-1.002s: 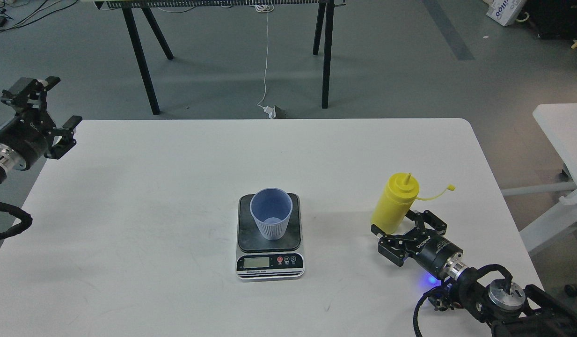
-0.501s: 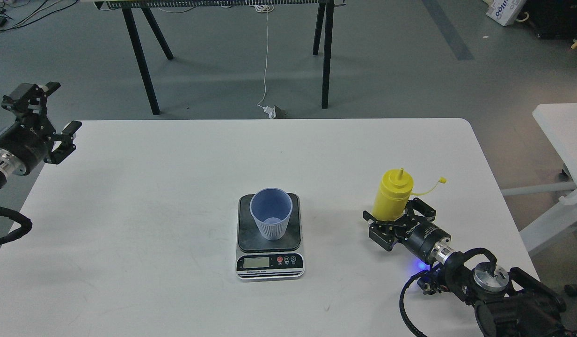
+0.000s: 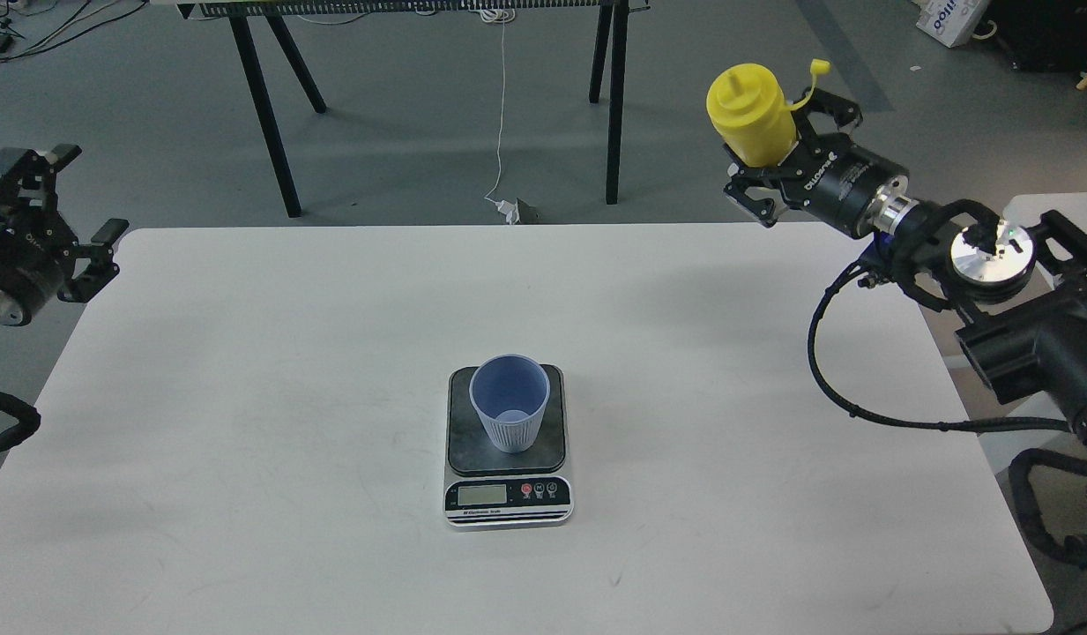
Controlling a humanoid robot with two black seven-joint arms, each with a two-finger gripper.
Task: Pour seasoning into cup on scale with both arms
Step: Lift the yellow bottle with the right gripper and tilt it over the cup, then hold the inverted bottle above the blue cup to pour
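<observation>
The light-blue cup stands upright on the dark platform of the scale at the middle of the white table. My right gripper is shut on the yellow seasoning bottle and holds it high above the table's far right corner, nozzle toward the camera, its tethered cap hanging open. My left gripper is open and empty at the table's far left edge.
The white table has its far edge near the top third of the view. A black-legged stand and a white cable are on the floor beyond. Another white table is at the right.
My right gripper has lifted the yellow bottle from the table's right side high up and toward the far right corner. My left gripper has drifted slightly left.
</observation>
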